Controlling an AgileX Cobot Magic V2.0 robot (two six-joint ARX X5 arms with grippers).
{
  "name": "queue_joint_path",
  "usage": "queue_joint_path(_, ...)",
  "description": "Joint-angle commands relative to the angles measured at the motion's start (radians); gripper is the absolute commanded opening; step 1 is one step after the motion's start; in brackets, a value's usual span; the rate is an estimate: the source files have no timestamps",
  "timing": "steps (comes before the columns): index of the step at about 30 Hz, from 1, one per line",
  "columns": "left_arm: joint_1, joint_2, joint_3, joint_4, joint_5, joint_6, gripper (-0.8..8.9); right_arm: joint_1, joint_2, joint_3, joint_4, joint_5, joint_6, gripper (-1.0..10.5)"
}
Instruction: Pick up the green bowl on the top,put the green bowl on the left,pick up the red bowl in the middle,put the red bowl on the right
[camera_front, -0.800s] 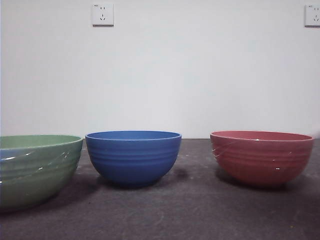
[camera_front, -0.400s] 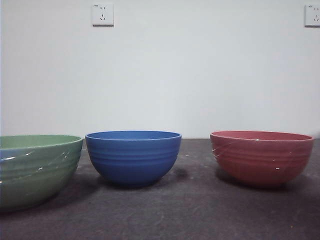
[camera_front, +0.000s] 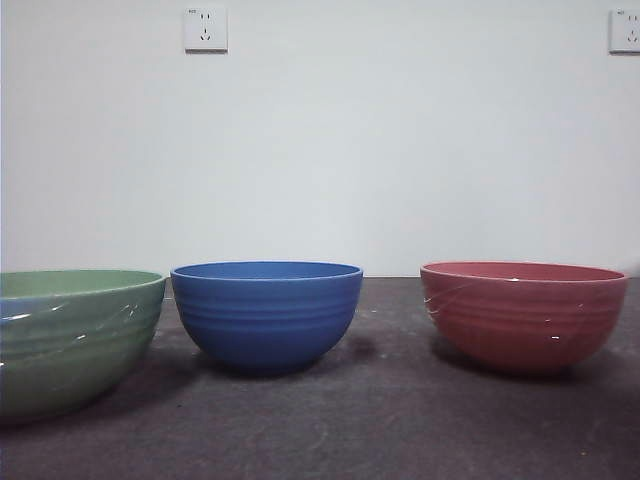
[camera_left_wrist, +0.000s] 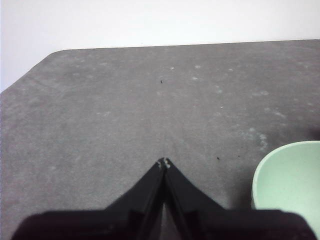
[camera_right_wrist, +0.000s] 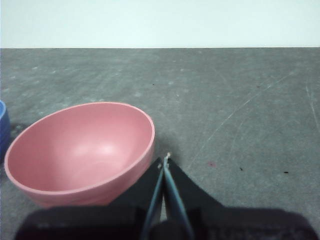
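Two claws hang with jaws pressed together, holding nothing: the left claw (camera_left_wrist: 163, 162) above bare worktop (camera_left_wrist: 125, 115) near the green bowl (camera_left_wrist: 290, 182), the right claw (camera_right_wrist: 166, 159) just beside the red bowl (camera_right_wrist: 80, 150). Across the worktop, green bowl nearest its left edge, blue bowl (camera_front: 266, 315) between, red bowl toward the right edge, all apart.

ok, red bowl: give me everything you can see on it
The red bowl is round, deep, dull pinkish-red and glossy, with faint horizontal ribs on its side and small highlights. It looks like glazed ceramic or hard plastic. It stands upright on the dark grey table, empty, apart from the blue bowl. The right wrist view shows its smooth bare inside. The right end effector, jaws shut, hangs just beside the rim; whether it touches the rim is unclear.
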Motion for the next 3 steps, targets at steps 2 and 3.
queue_joint_path(2,0.003,-0.003,-0.014,0.001,0.002,-0.005,-0.04,0.000,0.000,-0.011,0.001,0.003,0.010,0.0)
queue_joint_path(3,0.003,-0.003,-0.014,0.001,0.002,-0.005,-0.04,0.000,0.000,-0.011,0.001,0.003,0.010,0.0)
